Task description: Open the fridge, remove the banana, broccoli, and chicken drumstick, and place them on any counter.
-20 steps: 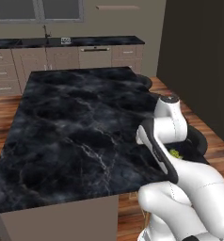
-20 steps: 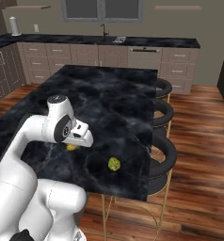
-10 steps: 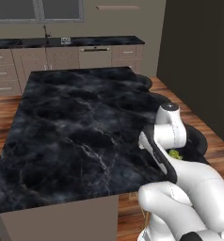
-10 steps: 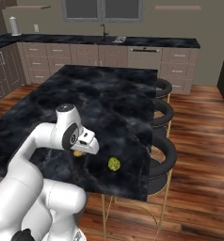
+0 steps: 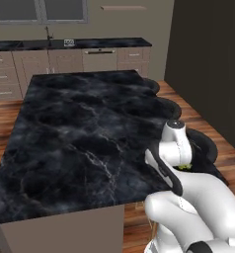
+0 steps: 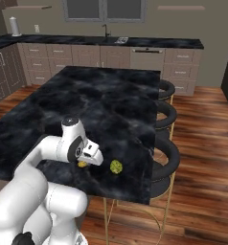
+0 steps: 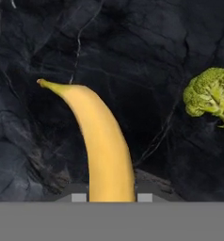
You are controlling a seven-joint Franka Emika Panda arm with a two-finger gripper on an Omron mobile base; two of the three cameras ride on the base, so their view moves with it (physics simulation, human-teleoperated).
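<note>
Hand view shows the banana (image 7: 103,147) running up from between the two finger tips at the bottom edge, its stem end pointing up and left, with black veined marble under and all round it; the jaws appear closed on its lower end, though the pads themselves are cut off by the frame, and whether the fruit already touches the stone I cannot tell. The broccoli (image 7: 210,95) lies on the bench to the right of it, apart from the banana. From the right base view, the banana (image 6: 82,164) is a yellow speck just under the hand, the gripper (image 6: 89,161) low over the near right part of the bench (image 6: 101,95), and the broccoli (image 6: 116,166) lies just beside it toward the stools. From the left base view, the broccoli (image 5: 185,167) peeps out behind the wrist near the bench (image 5: 80,128) edge. The step in hand looks like setting the banana down, with the broccoli already delivered. The next move calls for lowering until the fruit rests, parting the jaws, then lifting straight clear so neither item gets nudged off the edge
</note>
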